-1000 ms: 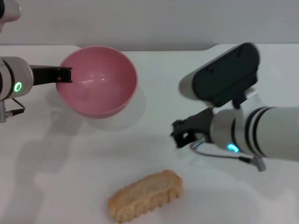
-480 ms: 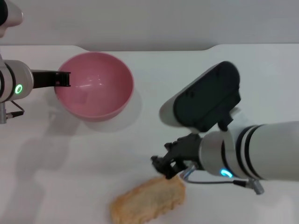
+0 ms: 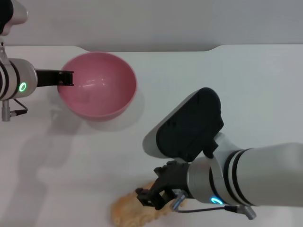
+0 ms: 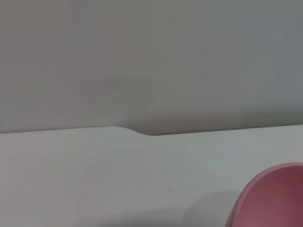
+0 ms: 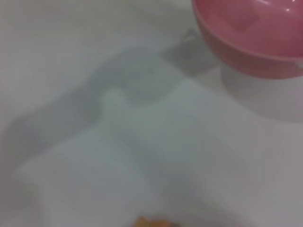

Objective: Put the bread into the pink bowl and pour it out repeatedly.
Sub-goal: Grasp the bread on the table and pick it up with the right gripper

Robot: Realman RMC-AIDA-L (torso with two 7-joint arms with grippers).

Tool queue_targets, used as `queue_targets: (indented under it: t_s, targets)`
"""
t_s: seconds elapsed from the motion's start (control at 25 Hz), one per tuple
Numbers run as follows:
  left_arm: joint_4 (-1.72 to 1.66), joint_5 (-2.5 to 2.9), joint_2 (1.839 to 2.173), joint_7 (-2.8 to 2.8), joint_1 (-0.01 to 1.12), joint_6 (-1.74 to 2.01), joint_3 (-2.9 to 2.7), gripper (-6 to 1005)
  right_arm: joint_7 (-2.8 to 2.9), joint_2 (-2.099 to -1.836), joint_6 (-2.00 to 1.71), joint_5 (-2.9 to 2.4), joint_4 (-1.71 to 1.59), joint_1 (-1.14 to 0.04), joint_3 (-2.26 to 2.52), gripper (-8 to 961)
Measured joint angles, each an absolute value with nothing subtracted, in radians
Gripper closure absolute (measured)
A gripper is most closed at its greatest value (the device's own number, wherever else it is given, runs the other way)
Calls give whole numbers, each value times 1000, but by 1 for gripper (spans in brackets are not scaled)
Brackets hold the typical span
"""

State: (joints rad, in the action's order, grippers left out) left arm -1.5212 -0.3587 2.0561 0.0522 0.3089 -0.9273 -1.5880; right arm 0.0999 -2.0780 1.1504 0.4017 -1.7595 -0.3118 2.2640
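The pink bowl [image 3: 97, 87] is held upright and empty above the table's back left. My left gripper [image 3: 64, 78] is shut on its left rim. The bowl's edge also shows in the left wrist view [image 4: 274, 198] and the right wrist view [image 5: 251, 33]. The bread [image 3: 125, 210], a golden-tan loaf, lies on the table at the front edge of the head view, its right end hidden under my right gripper [image 3: 152, 197]. That gripper is open, low over the loaf's right end. A sliver of bread shows in the right wrist view [image 5: 151, 222].
The white table [image 3: 227, 85] has a back edge with a notch along a grey wall [image 3: 151, 21]. My right forearm [image 3: 246, 184] covers the front right of the table.
My right arm has swung forward and left, down from the table's middle right onto the bread's right end. The bowl has barely moved in the left gripper.
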Motion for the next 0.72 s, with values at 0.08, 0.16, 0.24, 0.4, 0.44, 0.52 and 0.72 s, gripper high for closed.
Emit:
queue_targets:
  t_s: [0.08,0.16,0.24,0.4,0.44,0.52,0.72]
  targets:
    - [-1518,-359,2056,52,313,-927,-1588,951,102,-2078,1150,402,-1755,-312,2269,362]
    - [-1516,-359,2056,51,319,-926,-1588,951,106,-2078,1150,402,-1753,-312,2273,363]
    - [-1515,-359,2056,51,321,-926,-1587,950,107,-2079,1153,402,-1747,-310,2274,364]
    - [-1509,-359,2056,51,326,-926,-1587,950,108,-2079,1140,410,-1711,-308,2275,365]
    - [-1506,-359,2056,51,328,-926,-1588,950,108,-2079,1131,420,-1698,-310,2275,366]
    - [-1501,-359,2056,50,331,-926,-1588,950,107,-2079,1108,446,-1659,-314,2276,367]
    - [-1499,-358,2057,49,332,-926,-1592,950,104,-2080,1082,451,-1622,-319,2277,369]
